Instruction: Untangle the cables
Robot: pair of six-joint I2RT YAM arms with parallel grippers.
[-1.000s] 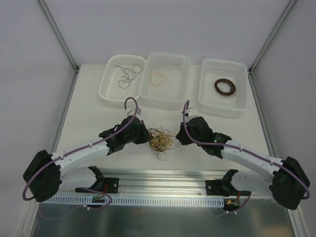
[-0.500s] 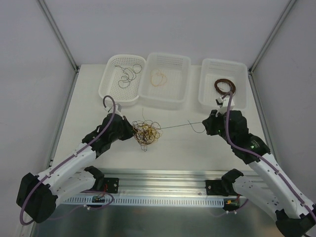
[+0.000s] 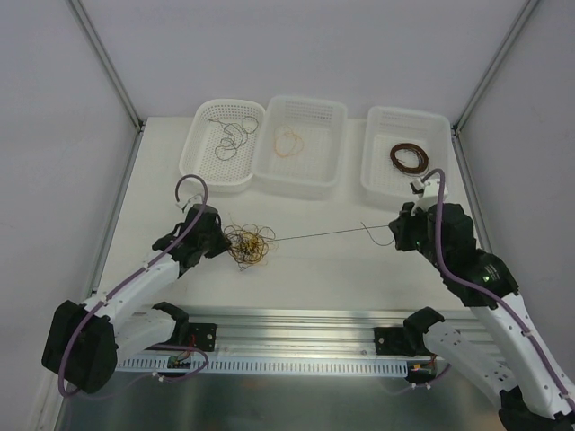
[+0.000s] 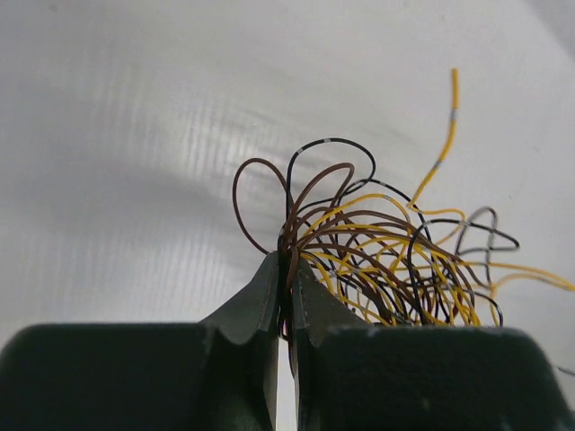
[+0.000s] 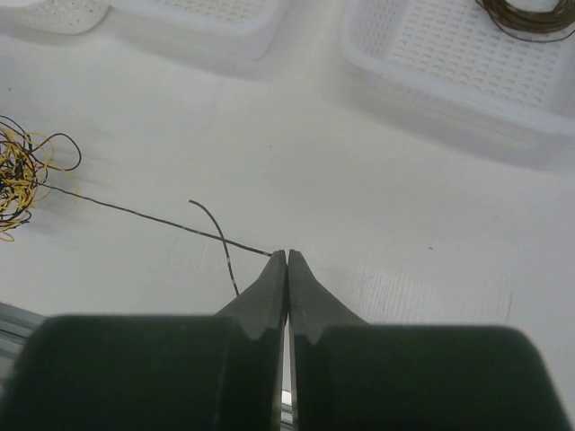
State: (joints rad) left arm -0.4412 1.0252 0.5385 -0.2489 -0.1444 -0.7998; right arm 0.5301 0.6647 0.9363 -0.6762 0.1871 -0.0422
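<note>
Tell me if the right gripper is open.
No, the right gripper is shut on a black wire running to the tangle.

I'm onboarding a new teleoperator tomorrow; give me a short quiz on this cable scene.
1. True or false: the right jaws are shut on a black strand stretched straight from the tangle.
2. Which basket holds the wound dark-brown ring: A left, B middle, C right?
3. Fill in: the left jaws pinch ____-coloured loops of the tangle.
Key: 1 true; 2 C, the right basket; 3 brown.
</note>
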